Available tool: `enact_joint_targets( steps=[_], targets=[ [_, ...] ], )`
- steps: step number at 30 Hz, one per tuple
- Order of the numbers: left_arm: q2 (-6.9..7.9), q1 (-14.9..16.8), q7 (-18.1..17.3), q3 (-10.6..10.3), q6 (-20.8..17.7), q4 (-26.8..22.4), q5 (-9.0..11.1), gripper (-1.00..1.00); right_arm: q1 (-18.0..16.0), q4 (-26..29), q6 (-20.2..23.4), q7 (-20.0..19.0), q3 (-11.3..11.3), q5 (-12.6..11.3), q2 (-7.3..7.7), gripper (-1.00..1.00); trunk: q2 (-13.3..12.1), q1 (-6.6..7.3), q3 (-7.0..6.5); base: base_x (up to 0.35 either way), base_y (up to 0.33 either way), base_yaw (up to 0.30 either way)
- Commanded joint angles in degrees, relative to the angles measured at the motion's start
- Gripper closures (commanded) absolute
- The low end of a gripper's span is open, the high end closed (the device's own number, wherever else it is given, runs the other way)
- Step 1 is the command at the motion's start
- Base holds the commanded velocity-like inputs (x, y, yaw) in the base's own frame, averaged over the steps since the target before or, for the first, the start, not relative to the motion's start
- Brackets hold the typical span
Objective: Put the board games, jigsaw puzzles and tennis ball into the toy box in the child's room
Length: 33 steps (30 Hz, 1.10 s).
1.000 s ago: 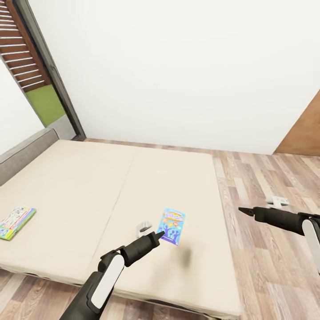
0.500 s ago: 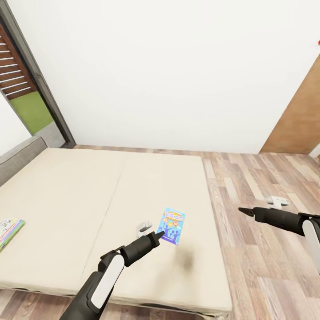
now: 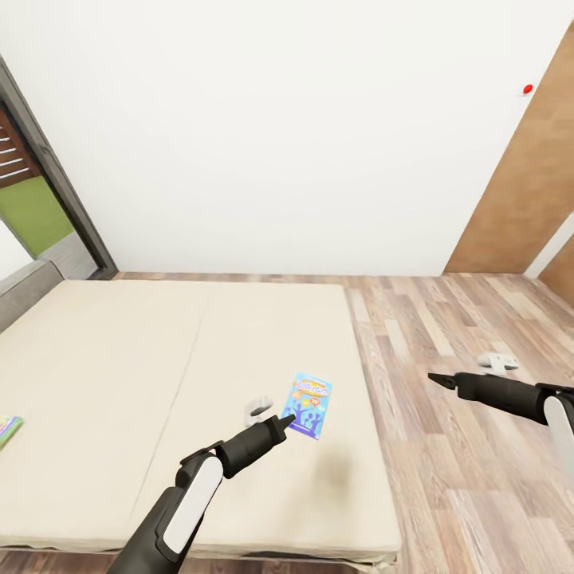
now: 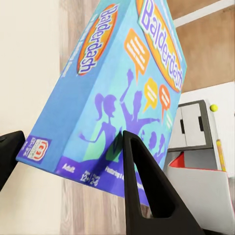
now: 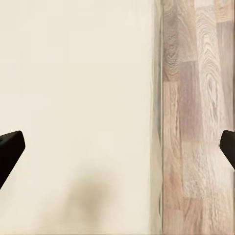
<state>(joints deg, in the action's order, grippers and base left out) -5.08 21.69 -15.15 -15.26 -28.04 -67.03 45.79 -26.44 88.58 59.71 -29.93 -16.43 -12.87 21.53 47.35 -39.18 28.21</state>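
The blue Balderdash board game (image 3: 308,406) is seen clamped between the fingers of the left hand (image 3: 285,420), raised above the beige bed (image 3: 119,359); in the left wrist view the box (image 4: 110,93) is gripped at its lower edge. The right hand (image 3: 434,378) is held over the wood-plank floor (image 3: 462,446), empty, its fingers set wide apart in the right wrist view. A green-edged board game (image 3: 8,428) lies at the bed's left edge.

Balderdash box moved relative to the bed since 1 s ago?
Yes. Balderdash box, in the left tool, is nearer the bed's right edge; camera panned too.
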Motion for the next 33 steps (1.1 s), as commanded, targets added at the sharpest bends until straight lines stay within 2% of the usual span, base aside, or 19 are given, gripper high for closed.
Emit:
enact_joint_targets(
  steps=[1, 33],
  targets=[
    [-0.01, 0.0, 0.0, 0.1, -0.4, 0.0, 0.3, 1.00, 0.0, 0.1, 0.3, -0.3, -0.1, 0.1, 0.00, -1.00, -0.4, 0.22, -0.22, 0.000, 0.000, -0.152],
    [-0.01, 0.1, 0.0, 0.4, -0.4, 1.4, 0.3, 1.00, 0.4, 0.9, 0.3, -0.2, -0.1, 0.1, 0.01, -1.00, -13.2, 7.24, -8.77, 0.000, 0.000, -0.150]
  ],
)
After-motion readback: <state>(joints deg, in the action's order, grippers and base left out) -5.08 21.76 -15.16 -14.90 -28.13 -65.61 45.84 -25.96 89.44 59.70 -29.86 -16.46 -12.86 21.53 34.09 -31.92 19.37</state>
